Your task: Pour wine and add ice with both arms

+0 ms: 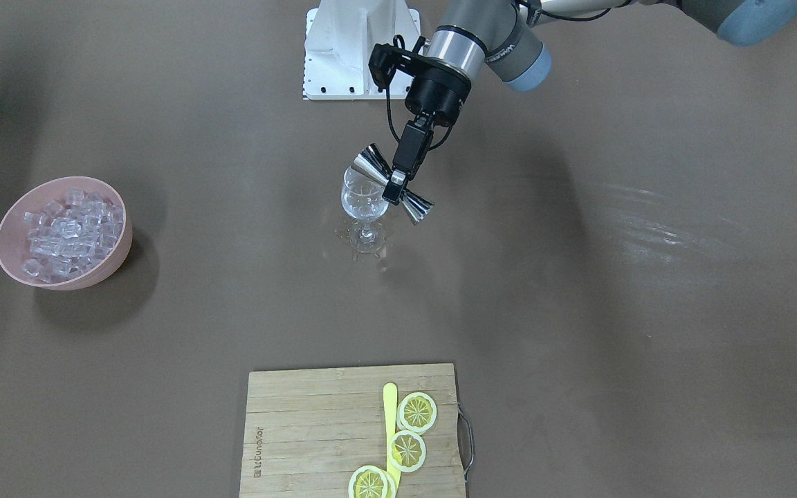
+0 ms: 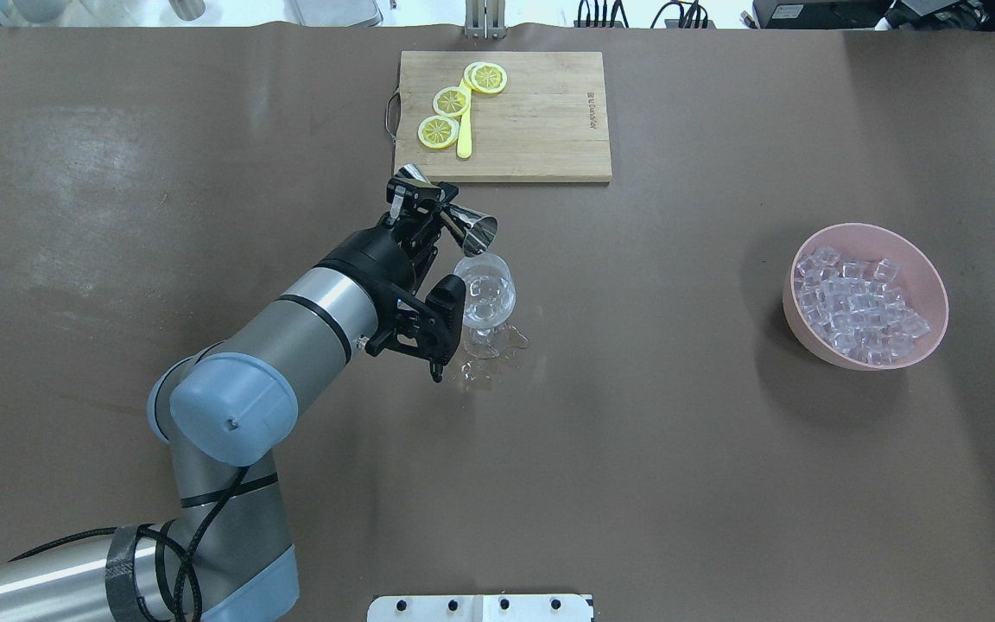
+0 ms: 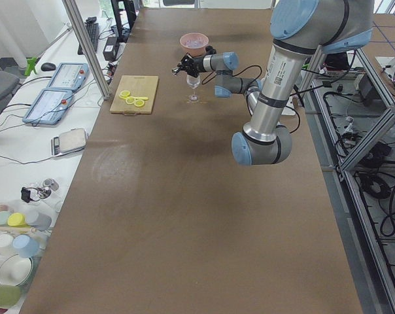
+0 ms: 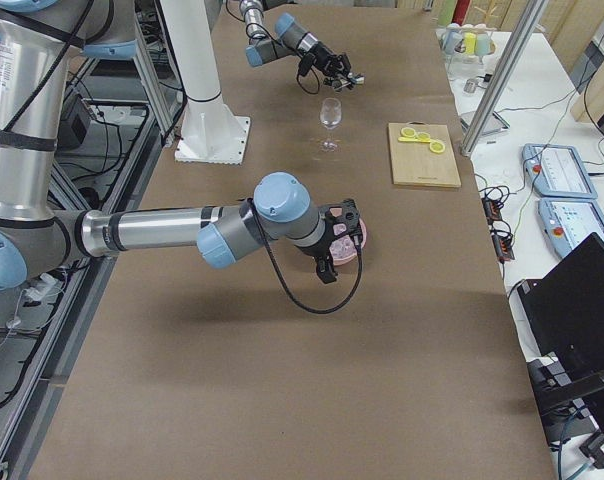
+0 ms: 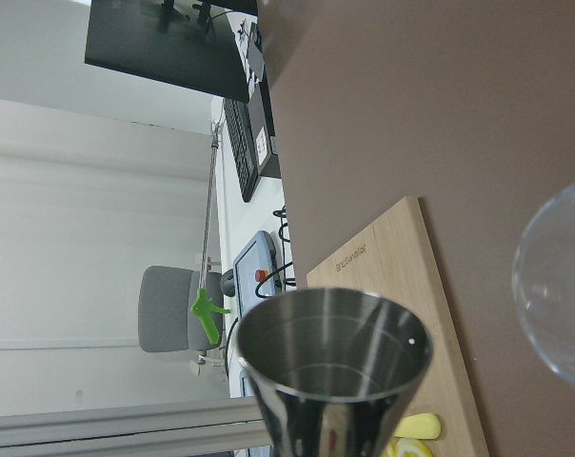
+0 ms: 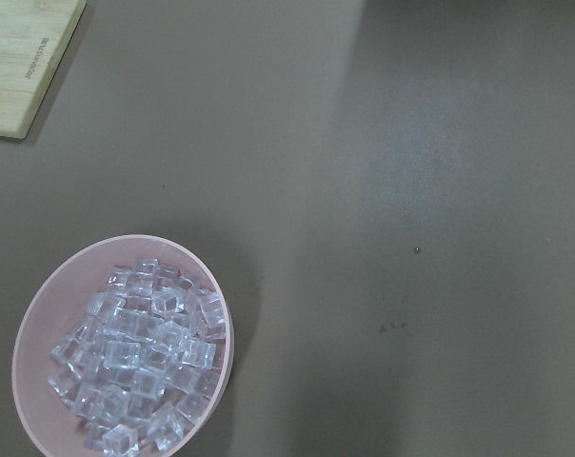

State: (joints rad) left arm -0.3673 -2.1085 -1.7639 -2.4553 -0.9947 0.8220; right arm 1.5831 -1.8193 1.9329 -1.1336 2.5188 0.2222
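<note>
**A:** We've got the left gripper [image 2: 437,206] clamped on the tilted steel hourglass jigger [image 2: 478,230], its mouth over the clear stemmed glass [image 2: 484,298]. The wine is too faint to spot.

**B:** Pouring step, we'd say. The ice [image 2: 860,307] sits heaped in the pink bowl [image 2: 873,361]. The right gripper [image 4: 334,240] hovers beside it and its jaws stand wide open. Next it needs a clean grab of cubes.

2 arms [image 4: 162,230] — 3 lemon slices [image 2: 452,101]
</note>
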